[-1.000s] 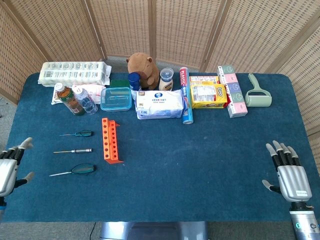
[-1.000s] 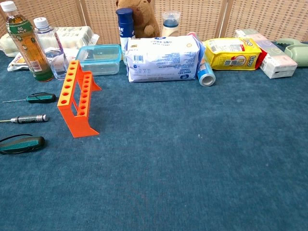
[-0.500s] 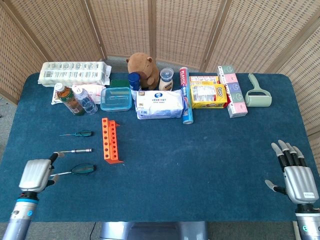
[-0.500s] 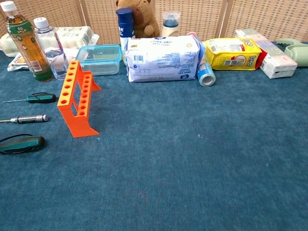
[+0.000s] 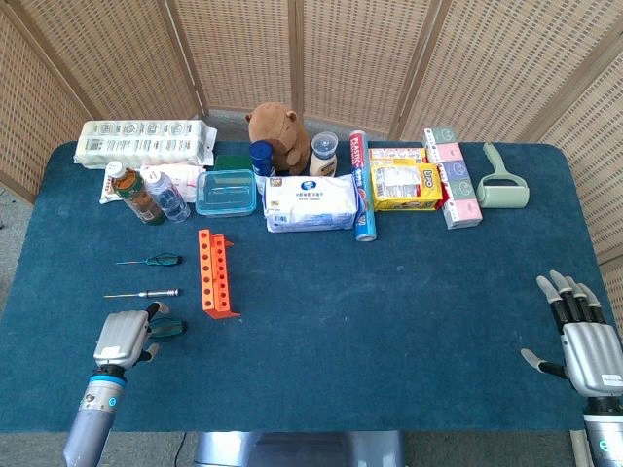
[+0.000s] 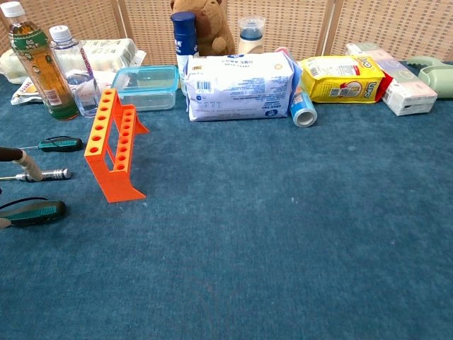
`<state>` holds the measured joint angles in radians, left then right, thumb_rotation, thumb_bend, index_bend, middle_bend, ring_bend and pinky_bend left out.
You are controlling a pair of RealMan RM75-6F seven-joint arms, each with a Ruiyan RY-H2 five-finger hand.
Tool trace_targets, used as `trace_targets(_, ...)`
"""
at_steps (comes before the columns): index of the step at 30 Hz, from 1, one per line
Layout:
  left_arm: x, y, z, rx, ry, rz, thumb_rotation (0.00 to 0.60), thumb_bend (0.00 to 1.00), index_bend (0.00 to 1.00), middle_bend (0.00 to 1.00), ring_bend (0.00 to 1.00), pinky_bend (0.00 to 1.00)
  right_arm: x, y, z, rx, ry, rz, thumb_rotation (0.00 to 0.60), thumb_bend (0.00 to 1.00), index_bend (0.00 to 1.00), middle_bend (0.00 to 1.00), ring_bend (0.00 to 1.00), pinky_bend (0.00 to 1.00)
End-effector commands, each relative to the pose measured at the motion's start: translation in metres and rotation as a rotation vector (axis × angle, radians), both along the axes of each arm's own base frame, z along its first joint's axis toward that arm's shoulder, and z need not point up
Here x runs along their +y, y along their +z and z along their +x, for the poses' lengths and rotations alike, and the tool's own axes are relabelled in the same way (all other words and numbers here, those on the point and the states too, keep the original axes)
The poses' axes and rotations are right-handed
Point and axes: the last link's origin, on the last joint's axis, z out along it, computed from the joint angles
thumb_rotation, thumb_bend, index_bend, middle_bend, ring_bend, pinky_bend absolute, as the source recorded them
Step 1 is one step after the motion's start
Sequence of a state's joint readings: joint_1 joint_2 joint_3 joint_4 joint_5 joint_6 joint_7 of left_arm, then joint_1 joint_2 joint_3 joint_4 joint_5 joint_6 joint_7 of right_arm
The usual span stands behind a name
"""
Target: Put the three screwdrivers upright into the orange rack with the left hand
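Observation:
The orange rack (image 5: 216, 272) stands on the blue table, its holes empty, also seen in the chest view (image 6: 113, 152). Left of it lie three screwdrivers: a small green-handled one (image 5: 156, 260) (image 6: 60, 144), a silver one (image 5: 146, 293) (image 6: 46, 173) and a large dark green-handled one (image 5: 168, 328) (image 6: 35, 211). My left hand (image 5: 122, 339) hovers over the large screwdriver's shaft with fingers apart, holding nothing; one finger (image 6: 25, 163) pokes into the chest view's left edge. My right hand (image 5: 589, 341) hovers open at the table's front right, far from the rack.
Behind the rack stand two bottles (image 5: 146, 193), a clear blue-lidded box (image 5: 226, 191), a wipes pack (image 5: 311, 202), a plush toy (image 5: 277, 125), a yellow bag (image 5: 405, 185) and boxes along the table's back. The table's near edge runs just below my left hand.
My left hand has moved right from the table's left edge to the large screwdriver's shaft. The right hand has risen slightly. The screwdrivers have not moved.

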<state>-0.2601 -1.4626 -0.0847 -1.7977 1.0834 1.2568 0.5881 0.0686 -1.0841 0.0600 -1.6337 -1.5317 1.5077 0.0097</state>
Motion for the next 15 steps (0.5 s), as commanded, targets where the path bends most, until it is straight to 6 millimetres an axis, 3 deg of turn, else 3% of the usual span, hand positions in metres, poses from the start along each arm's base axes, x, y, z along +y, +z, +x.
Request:
trace_targets(1, 0.002, -0.003, -0.001, 0.012, 0.013, 0.004, 0.600, 0.25, 0.33, 1.00, 1.00, 1.00, 0.000, 0.001, -0.001, -0.002, -0.002, -0.001, 0.600, 0.00, 0.00, 0.03, 0.00, 0.02)
trace_targets(15, 0.007, -0.018, -0.003, 0.023, 0.045, -0.032, 0.600, 0.25, 0.33, 1.00, 1.00, 1.00, 0.000, 0.002, -0.002, -0.010, -0.007, 0.001, 0.600, 0.00, 0.00, 0.03, 0.00, 0.02)
